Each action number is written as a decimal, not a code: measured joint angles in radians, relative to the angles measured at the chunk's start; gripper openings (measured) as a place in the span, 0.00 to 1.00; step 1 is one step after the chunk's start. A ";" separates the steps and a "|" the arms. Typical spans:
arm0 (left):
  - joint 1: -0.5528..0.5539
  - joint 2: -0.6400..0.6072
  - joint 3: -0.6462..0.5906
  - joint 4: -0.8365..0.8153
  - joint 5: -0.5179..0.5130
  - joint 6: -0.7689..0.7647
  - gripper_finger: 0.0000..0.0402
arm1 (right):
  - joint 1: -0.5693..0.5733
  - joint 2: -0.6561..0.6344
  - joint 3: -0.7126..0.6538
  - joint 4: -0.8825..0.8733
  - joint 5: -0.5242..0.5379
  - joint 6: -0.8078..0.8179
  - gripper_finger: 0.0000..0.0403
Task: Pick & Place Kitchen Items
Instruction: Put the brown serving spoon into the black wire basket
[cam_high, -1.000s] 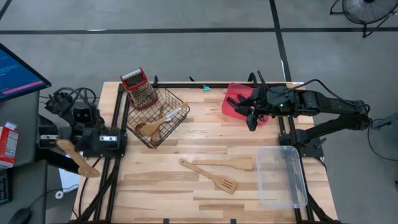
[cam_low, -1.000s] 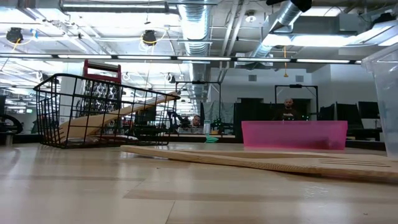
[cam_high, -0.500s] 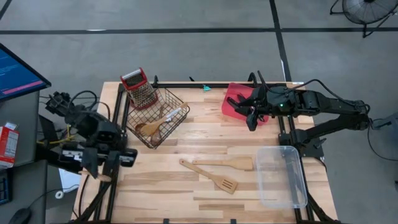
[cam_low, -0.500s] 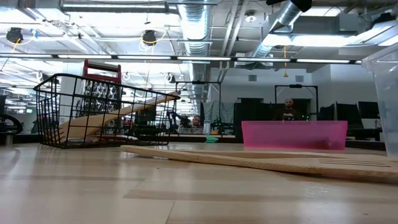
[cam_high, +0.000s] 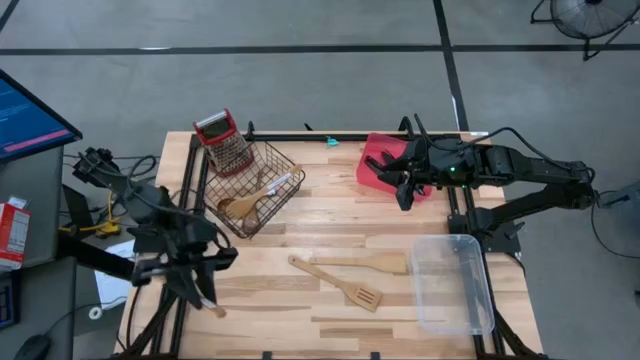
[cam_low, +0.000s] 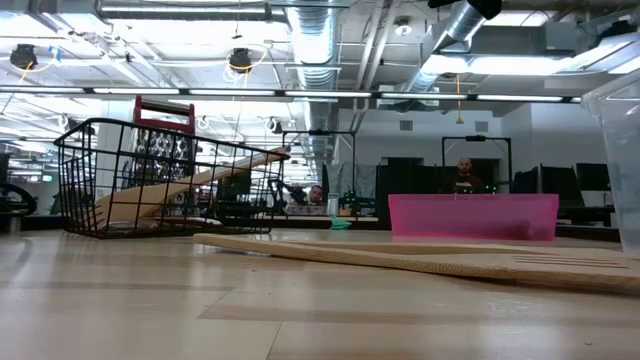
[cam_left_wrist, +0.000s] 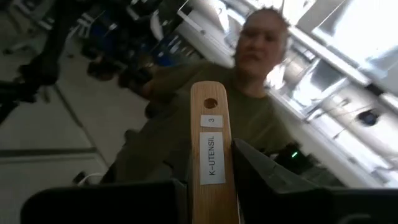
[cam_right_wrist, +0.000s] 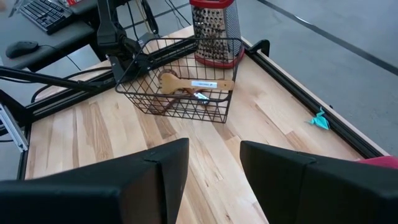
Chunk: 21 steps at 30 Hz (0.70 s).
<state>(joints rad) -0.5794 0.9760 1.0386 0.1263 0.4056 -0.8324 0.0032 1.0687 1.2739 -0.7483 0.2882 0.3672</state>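
The left tool (cam_high: 200, 290), clenched on a wooden utensil (cam_left_wrist: 210, 155), has swung from outside the worktop (cam_high: 330, 300) to left of the basket (cam_high: 255, 185); placement looks next. The right tool (cam_high: 402, 190) idles, parted.

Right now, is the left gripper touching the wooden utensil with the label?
Touching. The left wrist view shows the left gripper shut on the labelled wooden utensil, fingers pressed against both sides of its handle.

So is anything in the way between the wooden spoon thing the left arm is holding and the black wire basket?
Nothing visible is. The left gripper, shut on a wooden utensil, is over the table's left edge, nearer the front than the black wire basket. Only bare wood lies between. The two wooden spatulas lie off to the right.
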 joint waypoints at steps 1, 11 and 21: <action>0.002 0.002 0.000 -0.028 -0.003 0.025 0.14 | 0.000 0.000 0.000 0.000 0.000 0.000 0.40; 0.003 0.005 0.000 -0.183 -0.098 0.162 0.14 | 0.000 0.000 0.000 0.000 -0.002 0.000 0.40; 0.003 0.005 0.000 -0.428 -0.439 0.266 0.14 | 0.000 0.000 0.000 0.000 -0.002 0.000 0.40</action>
<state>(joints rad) -0.5762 0.9810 1.0382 -0.3016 -0.0330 -0.5666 0.0032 1.0687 1.2739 -0.7486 0.2862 0.3672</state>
